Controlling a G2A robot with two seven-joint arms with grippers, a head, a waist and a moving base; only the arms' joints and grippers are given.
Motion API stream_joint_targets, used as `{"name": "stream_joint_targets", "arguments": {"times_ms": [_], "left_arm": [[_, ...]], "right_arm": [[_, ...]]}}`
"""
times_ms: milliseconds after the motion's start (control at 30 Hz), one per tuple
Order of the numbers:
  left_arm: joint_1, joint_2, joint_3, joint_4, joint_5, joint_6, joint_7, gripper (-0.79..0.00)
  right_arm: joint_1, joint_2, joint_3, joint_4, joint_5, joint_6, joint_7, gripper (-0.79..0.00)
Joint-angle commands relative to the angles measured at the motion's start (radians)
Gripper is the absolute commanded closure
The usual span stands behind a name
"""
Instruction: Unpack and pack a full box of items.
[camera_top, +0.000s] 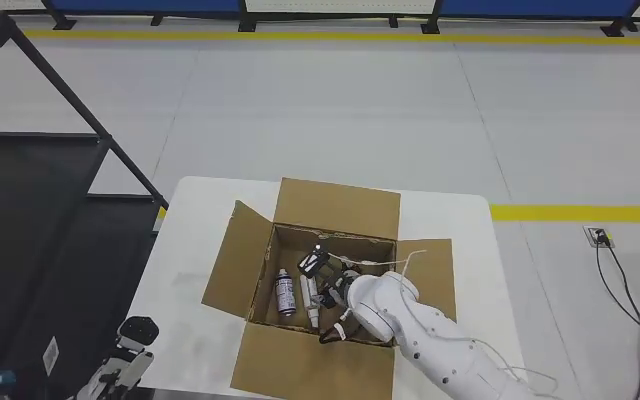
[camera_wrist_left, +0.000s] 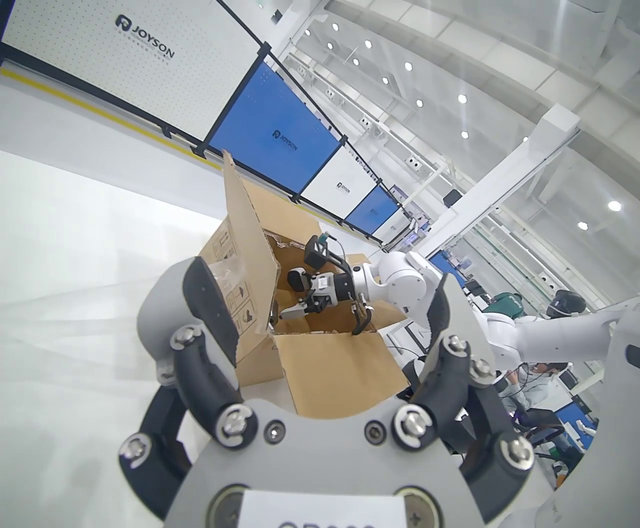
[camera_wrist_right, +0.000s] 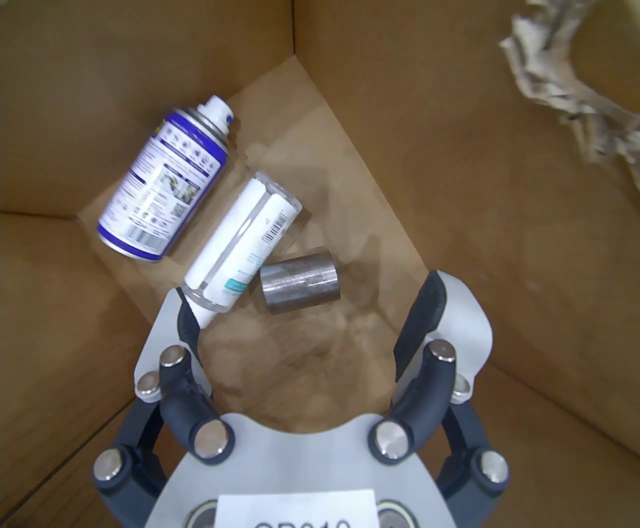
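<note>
Three items lie in the box (camera_top: 340, 208): spray can (camera_wrist_right: 167, 180) toward 9 o'clock, clear bottle (camera_wrist_right: 242, 242), steel cylinder (camera_wrist_right: 300, 281). Right gripper (camera_wrist_right: 307, 295) hangs over the cylinder, jaws spread and empty. Unpacking looks underway; next comes a descent and squeeze. Left gripper (camera_wrist_left: 322, 280), also spread, sits at the box's 8 o'clock.

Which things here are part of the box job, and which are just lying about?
Job: cardboard box, spray can, clear bottle, metal cylinder, right gripper inside the box, jaws open.
Lying about: white table, black stand beside it.
</note>
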Motion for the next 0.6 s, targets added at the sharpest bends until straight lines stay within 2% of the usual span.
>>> {"name": "stream_joint_targets", "arguments": {"times_ms": [0, 300, 333, 367, 433, 567], "left_arm": [[0.004, 0.001, -0.006, 0.004, -0.015, 0.002, 0.000, -0.785], [0.010, 0.006, -0.024, 0.012, -0.045, 0.019, 0.001, -0.785], [0.010, 0.006, -0.024, 0.010, -0.046, 0.018, 0.001, -0.785], [0.011, 0.006, -0.025, 0.008, -0.045, 0.019, 0.002, -0.785], [0.013, 0.006, -0.024, 0.005, -0.041, 0.019, 0.004, -0.785], [0.012, 0.006, -0.020, 0.003, -0.033, 0.024, 0.007, -0.785]], "right_arm": [[0.018, -0.011, -0.009, 0.033, 0.000, 0.002, 0.010, -0.785], [0.085, -0.062, -0.050, 0.169, 0.013, -0.051, 0.060, -0.785], [0.091, -0.068, -0.053, 0.184, 0.016, -0.053, 0.059, -0.733], [0.096, -0.074, -0.056, 0.199, 0.020, -0.056, 0.059, -0.579], [0.106, -0.084, -0.060, 0.226, 0.024, -0.063, 0.060, -0.391], [0.121, -0.102, -0.068, 0.264, 0.027, -0.071, 0.064, -0.339]]}}
